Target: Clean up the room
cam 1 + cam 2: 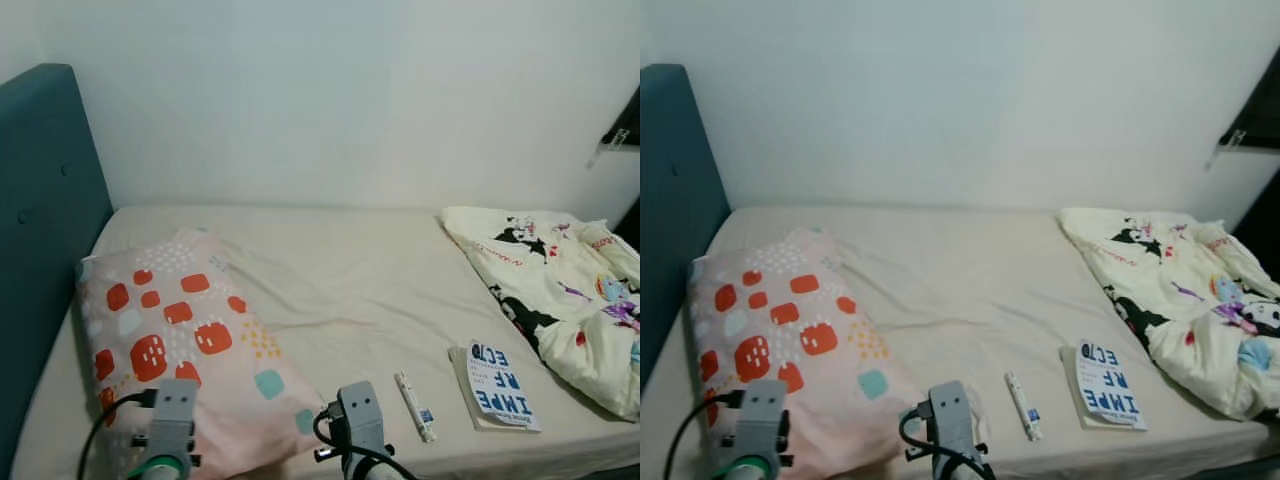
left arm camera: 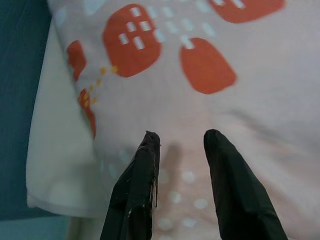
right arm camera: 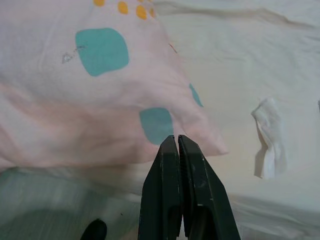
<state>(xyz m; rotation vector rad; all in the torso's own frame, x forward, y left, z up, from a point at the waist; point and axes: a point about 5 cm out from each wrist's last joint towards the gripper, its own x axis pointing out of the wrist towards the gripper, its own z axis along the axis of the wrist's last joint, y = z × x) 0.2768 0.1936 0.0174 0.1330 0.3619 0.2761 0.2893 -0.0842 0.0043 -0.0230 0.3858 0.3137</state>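
Bedding first: the bed (image 1: 340, 290) carries a crumpled duvet (image 1: 560, 290) at its far right and a pillow (image 1: 180, 340) skewed near the headboard (image 1: 40, 220). Left gripper (image 2: 181, 142), fingers spread, hovers over the pillow's near edge; right gripper (image 3: 178, 142), pressed together, holds nothing. Squaring the pillow probably wants both (corners, not middle). Book (image 1: 497, 384), tube (image 1: 414, 405) and tissue (image 3: 269, 137) can wait.

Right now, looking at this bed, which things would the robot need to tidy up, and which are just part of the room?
Likely to tidy:
- pillow, lying askew
- book
- small tube
- crumpled white tissue
- bunched-up printed blanket

Just part of the room:
- bed sheet
- teal headboard
- white wall

Over the pillow: left gripper open, right gripper shut.
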